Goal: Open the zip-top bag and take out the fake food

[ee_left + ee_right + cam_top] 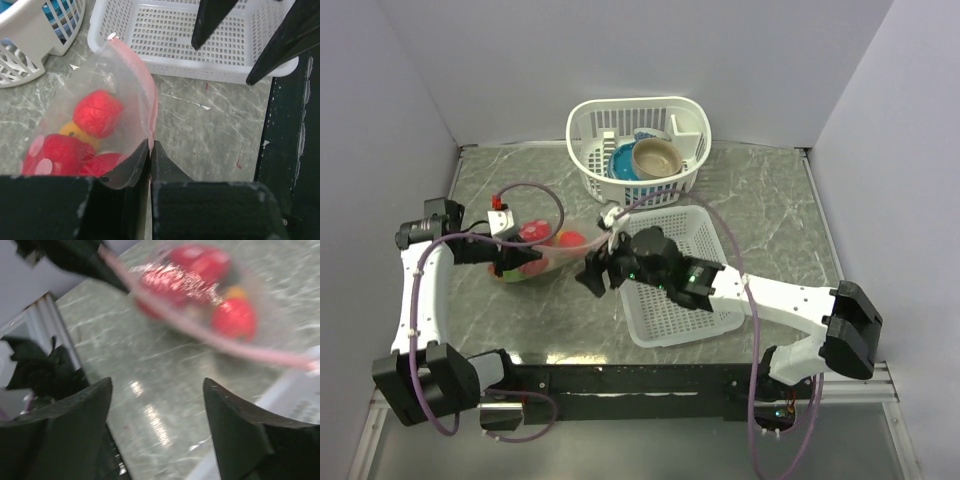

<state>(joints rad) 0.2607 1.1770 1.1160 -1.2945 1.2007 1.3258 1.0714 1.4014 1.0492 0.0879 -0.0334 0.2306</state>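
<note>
The clear zip-top bag (552, 256) is held up over the table at mid left with red and yellow fake food (570, 240) inside. In the left wrist view my left gripper (150, 146) is shut on the end of the bag's (117, 85) pink zip strip, with the red fake food (97, 112) just beyond. In the top view the left gripper (515, 265) sits at the bag's left end. My right gripper (590, 272) is open and empty just right of the bag. In the right wrist view the right gripper (157, 385) hovers over bare table below the bag (200, 290).
A flat white mesh basket (705, 235) lies right of the bag, under the right arm. A round white basket (590, 135) at the back holds a blue bowl (623, 162) and a tan bowl (657, 157). Walls stand on three sides.
</note>
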